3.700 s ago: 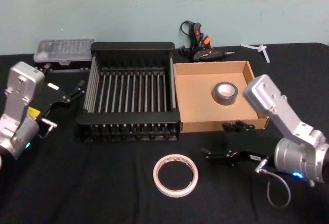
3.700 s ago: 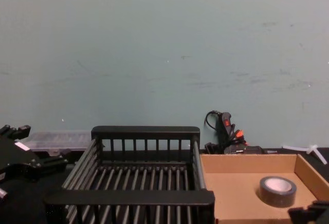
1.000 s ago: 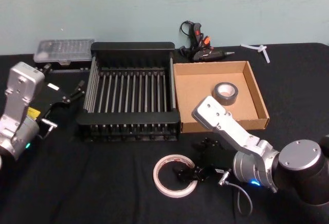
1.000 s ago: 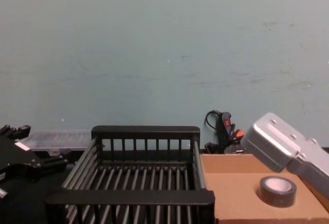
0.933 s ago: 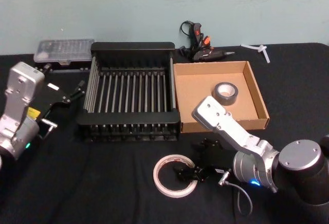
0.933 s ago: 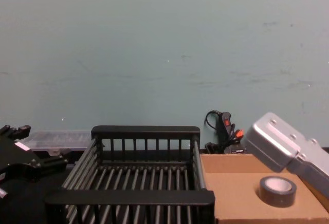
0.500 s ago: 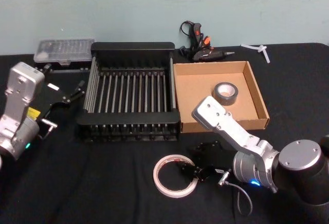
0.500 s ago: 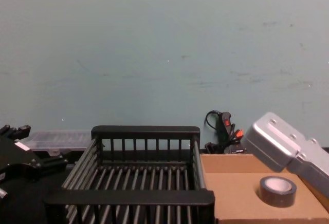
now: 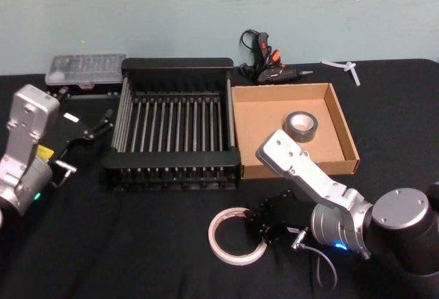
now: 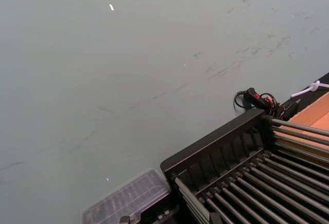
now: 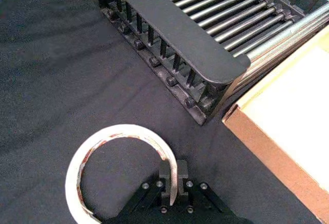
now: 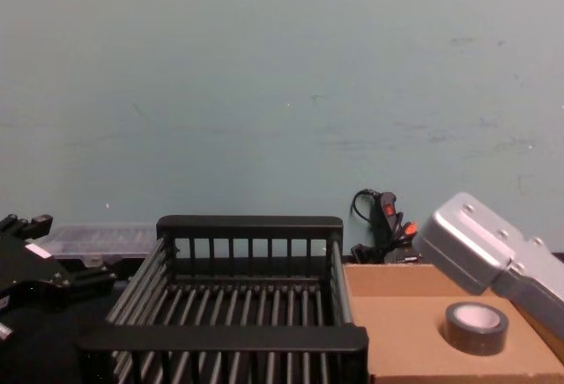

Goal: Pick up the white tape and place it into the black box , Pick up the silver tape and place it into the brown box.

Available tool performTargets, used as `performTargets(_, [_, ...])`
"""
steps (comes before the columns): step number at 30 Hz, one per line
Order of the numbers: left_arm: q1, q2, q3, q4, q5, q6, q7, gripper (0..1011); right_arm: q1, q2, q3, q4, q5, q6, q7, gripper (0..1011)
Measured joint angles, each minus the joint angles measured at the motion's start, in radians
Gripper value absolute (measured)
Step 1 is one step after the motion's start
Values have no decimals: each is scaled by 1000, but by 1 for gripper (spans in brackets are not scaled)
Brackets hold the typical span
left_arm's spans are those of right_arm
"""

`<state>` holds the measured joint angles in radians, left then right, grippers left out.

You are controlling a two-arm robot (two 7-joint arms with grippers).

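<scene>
The right gripper (image 11: 172, 181) sits low over the black cloth in front of the brown box (image 9: 256, 119), its fingers pinched narrow on the near-side band of the white tape (image 11: 92, 149) — one finger inside the ring, one outside. The ring lies on the cloth in front of the black box (image 9: 175, 64), apart from it. The silver tape (image 9: 300, 125) rests flat inside the brown box, toward its right wall. The left gripper (image 9: 103, 119) is parked off the black box's left side — its claw is wide open.
</scene>
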<state>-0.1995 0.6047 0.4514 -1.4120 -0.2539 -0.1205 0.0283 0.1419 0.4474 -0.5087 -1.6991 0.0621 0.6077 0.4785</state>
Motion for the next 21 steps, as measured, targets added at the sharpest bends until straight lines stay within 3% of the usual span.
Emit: performTargets(21, [0, 0, 0, 0, 0, 0, 0, 1001, -15, 14, 16, -31, 22, -23, 20, 80])
